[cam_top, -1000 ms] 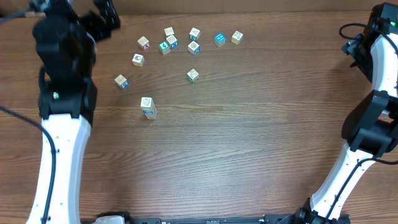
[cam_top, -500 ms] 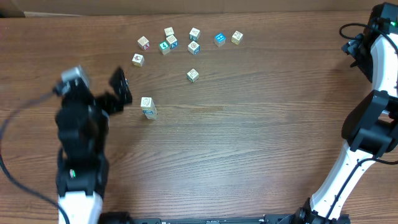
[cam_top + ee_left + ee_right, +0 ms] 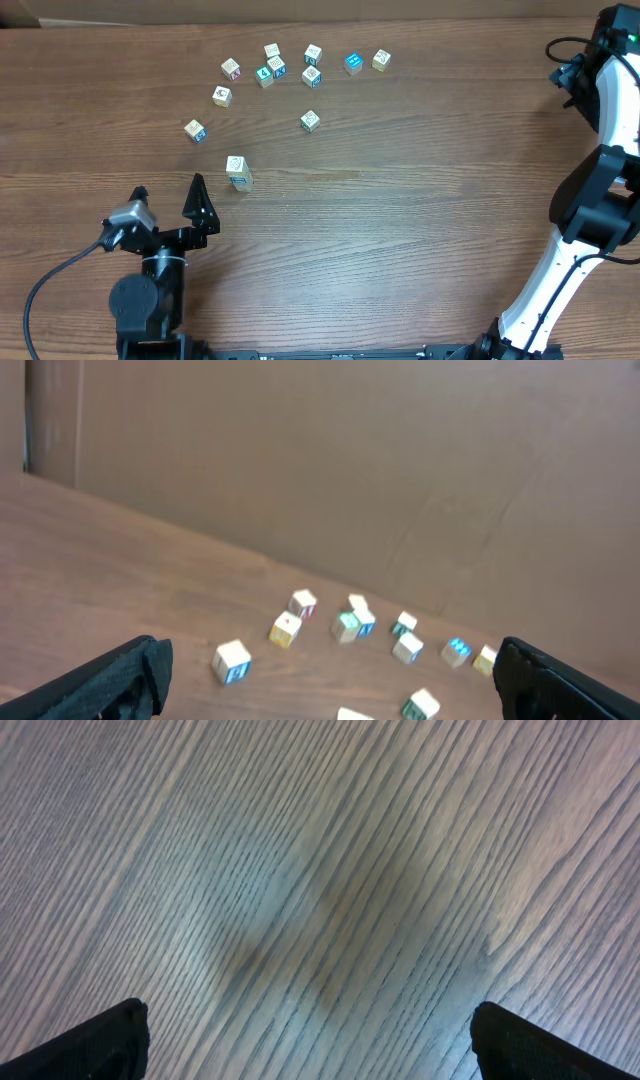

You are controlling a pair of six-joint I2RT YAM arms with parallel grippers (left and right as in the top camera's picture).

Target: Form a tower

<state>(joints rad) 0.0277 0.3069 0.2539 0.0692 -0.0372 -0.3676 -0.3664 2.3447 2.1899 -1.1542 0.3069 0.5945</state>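
Standing on grained wooden table (image 3: 420, 200) — pale tower (image 3: 238, 173), perhaps two cubes; left gripper (image 3: 167, 187), right gripper (image 3: 308, 1010) agape.

tower (image 3: 238, 172) before loose cubes (image 3: 311, 76), on table (image 3: 420, 220)

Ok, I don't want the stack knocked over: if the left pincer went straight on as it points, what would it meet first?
Probably the wall behind the table: the left wrist view shows the tower low and centred between the open left pincer's fingers. Height is unclear, but the pincer should pass above the tower.
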